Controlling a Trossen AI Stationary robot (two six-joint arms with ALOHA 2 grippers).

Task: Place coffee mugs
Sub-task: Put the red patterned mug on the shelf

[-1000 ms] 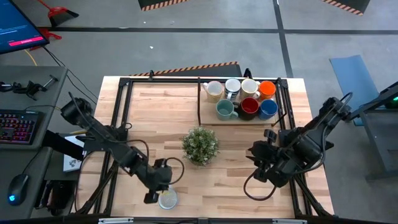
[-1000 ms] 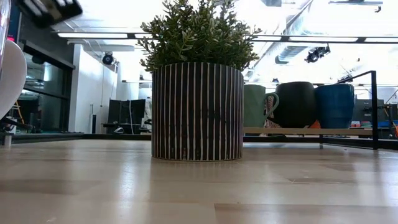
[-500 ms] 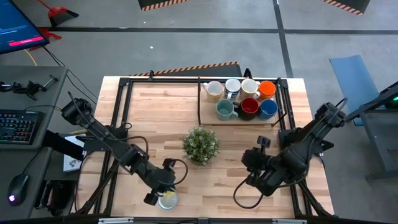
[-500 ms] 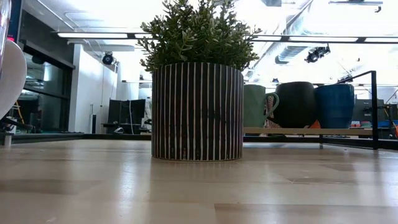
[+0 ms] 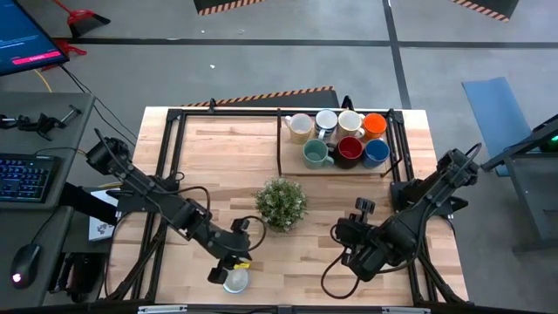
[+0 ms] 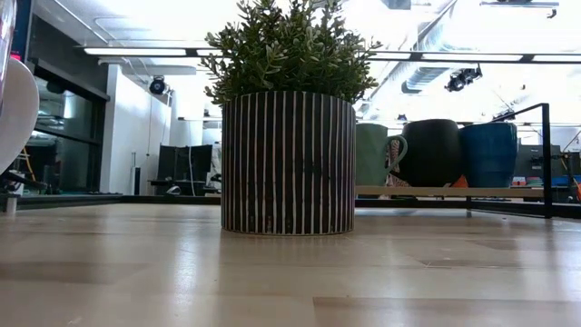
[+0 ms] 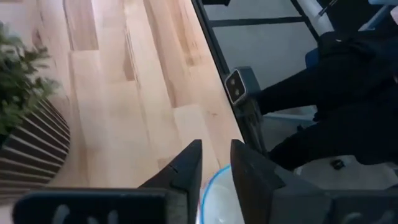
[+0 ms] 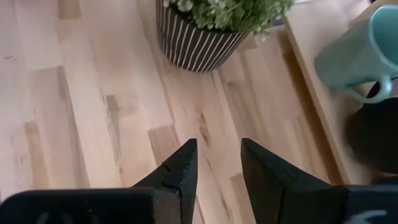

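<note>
Pale wooden boards make up the counter (image 5: 218, 166), which sits in a dark frame on a grey floor. From above, the left pincer (image 5: 232, 264) hangs near the front edge, directly over a pale mug (image 5: 234, 280) that stands alone there. The left wrist view adds what the overhead one cannot: the two fingers (image 7: 186, 171) stand a narrow gap apart, with the mug's bluish rim (image 7: 208, 193) just beyond their tips, and I cannot tell whether they touch it.

Off to the right of that pincer, across bare boards, is the right pincer (image 5: 349, 247), hovering over the counter with nothing in it. Its wrist view shows the fingers (image 8: 181, 167) parted over empty wood, the striped pot of the plant (image 8: 202, 37) ahead and a teal mug (image 8: 360, 53) beyond to one side.

The remaining mugs (image 5: 340, 139) cluster on a raised shelf (image 5: 292, 166) at the back, well away from both pincers and behind the plant. The low view shows no arm; there the plant pot (image 6: 288, 163) fills the middle, with three of the shelf's mugs (image 6: 436, 153) beside it.
</note>
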